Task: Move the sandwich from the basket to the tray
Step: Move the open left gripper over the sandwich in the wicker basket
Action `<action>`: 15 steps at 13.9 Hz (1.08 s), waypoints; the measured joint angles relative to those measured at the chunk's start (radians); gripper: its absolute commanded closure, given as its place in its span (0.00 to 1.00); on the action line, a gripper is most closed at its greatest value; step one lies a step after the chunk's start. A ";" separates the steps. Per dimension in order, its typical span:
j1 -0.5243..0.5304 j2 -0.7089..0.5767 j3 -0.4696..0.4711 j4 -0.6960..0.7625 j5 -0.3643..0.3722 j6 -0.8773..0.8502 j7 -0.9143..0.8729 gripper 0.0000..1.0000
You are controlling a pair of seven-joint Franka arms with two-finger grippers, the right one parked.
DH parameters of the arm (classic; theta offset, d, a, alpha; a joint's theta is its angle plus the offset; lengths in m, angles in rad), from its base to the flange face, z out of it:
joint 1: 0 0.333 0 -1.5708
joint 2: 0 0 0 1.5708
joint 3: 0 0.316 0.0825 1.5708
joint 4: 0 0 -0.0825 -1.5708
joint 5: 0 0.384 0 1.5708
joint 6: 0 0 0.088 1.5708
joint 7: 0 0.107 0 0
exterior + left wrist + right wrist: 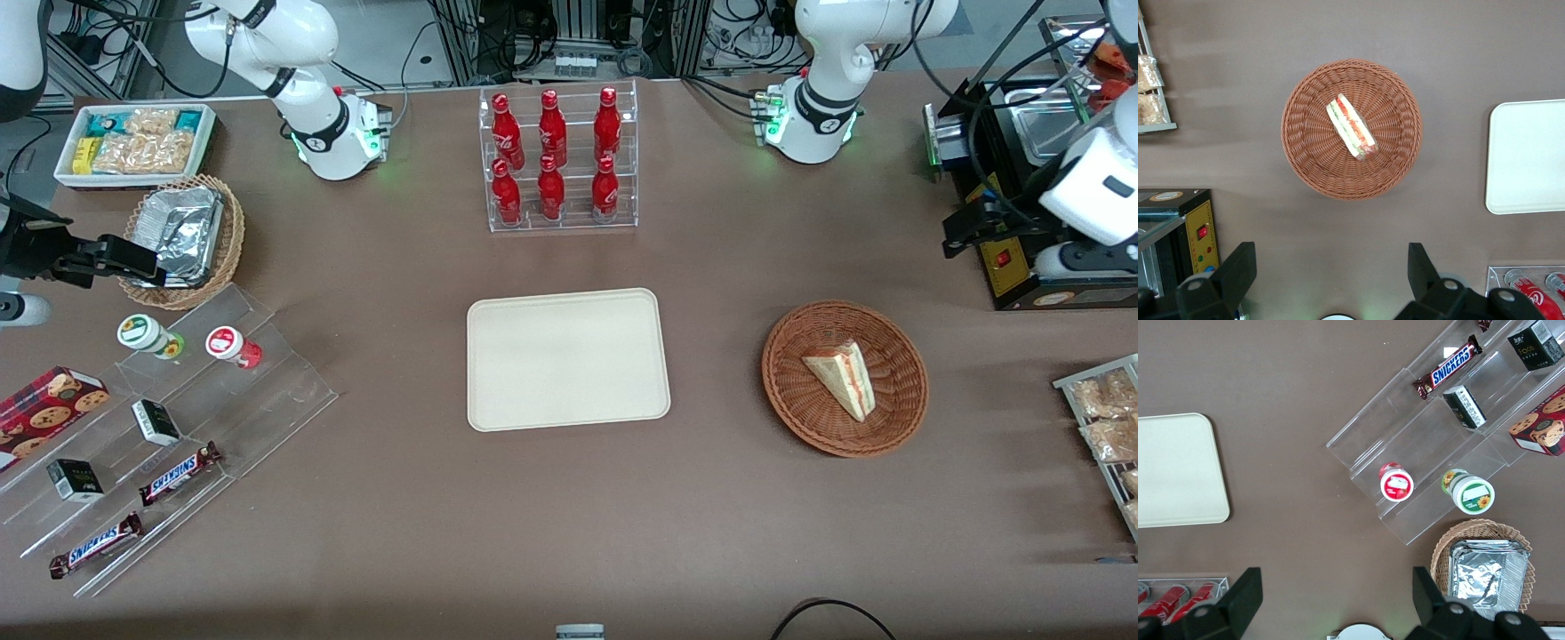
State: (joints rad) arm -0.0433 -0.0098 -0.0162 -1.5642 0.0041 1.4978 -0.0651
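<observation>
Toward the middle of the table lies the empty tray (567, 358); the sandwich (843, 379) rests in the basket (844, 378) beside it. It looks light, soft and crushable, best pinched gently across its bread faces. Nothing blocks it. The gripper (1328, 280) hangs high above, fingers spread.

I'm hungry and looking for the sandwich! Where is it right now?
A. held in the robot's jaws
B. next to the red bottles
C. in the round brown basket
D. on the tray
C. The sandwich lies in the basket; the tray is bare, and the gripper is open, away from the basket.
</observation>
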 measured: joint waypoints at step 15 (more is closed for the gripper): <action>-0.002 0.034 -0.039 -0.328 0.000 0.416 -0.262 0.00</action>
State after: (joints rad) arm -0.0451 0.0246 -0.0549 -1.8922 0.0037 1.9138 -0.3274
